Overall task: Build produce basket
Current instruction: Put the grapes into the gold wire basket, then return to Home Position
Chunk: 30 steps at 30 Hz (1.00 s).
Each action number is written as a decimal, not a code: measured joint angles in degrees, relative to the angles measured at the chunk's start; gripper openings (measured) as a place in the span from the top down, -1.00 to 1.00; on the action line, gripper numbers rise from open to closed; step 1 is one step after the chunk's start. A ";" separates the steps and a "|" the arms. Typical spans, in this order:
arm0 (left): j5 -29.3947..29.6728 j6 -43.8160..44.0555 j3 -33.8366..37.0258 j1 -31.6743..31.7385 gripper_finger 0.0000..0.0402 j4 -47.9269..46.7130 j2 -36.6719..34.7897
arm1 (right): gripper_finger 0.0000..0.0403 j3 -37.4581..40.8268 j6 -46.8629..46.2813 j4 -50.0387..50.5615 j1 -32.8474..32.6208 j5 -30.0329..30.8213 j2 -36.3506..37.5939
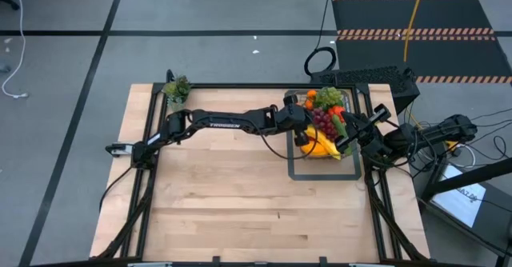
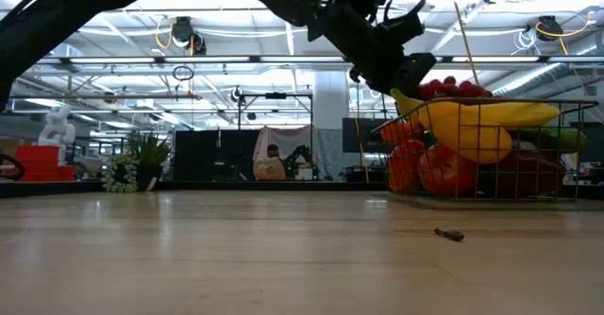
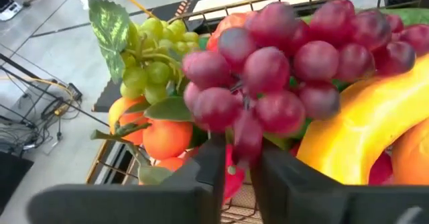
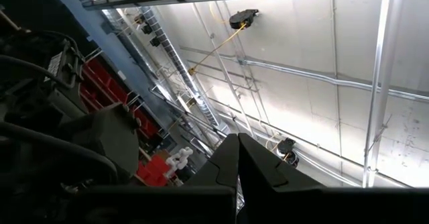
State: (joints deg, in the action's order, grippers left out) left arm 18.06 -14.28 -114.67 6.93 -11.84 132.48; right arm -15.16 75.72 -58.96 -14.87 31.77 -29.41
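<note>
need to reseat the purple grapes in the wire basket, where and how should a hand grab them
Grip the purple plastic grape bunch by a grape at its lower edge, coming from above on the left arm's side. The bunch lies on top of the pile in the dark wire-mesh basket, its lower grapes hanging clear, and the left hand already straddles one there; the curved yellow banana blocks the opposite side.

Purple grapes (image 3: 281,70) hang beside pale green grapes (image 3: 155,56), bright oranges (image 3: 167,138) and a yellow banana (image 3: 369,127). The basket (image 2: 491,145) is dark grey wire, the table (image 1: 240,195) pale wood grain.
</note>
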 joint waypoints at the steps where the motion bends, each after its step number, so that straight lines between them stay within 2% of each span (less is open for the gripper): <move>1: 0.00 0.00 0.00 -0.05 0.64 -0.02 -0.03 | 1.00 0.00 0.00 0.00 0.00 0.02 0.00; 8: 0.00 0.00 0.02 -1.14 0.11 -1.45 -1.50 | 1.00 0.00 -0.02 0.02 -0.02 0.00 -0.02; 13: 0.00 -0.79 0.02 -2.48 -0.16 -5.29 -5.13 | 1.00 0.00 -0.02 0.03 0.00 0.11 0.00; 19: 0.65 0.85 0.02 -4.10 -0.22 -13.12 -13.98 | 1.00 0.00 -0.02 0.06 0.00 0.15 -0.02; 24: 5.44 4.93 0.02 -5.00 -0.22 -22.62 -20.99 | 1.00 0.00 -0.55 0.30 0.02 0.36 -0.04; 30: 8.28 9.75 2.76 -5.04 -0.22 -31.20 -28.08 | 1.00 0.00 -5.90 1.56 0.02 1.70 -0.09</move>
State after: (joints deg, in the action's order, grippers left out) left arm 26.34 -4.53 -111.91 1.89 -43.04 104.40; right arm -15.16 69.82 -57.40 -14.85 33.47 -29.50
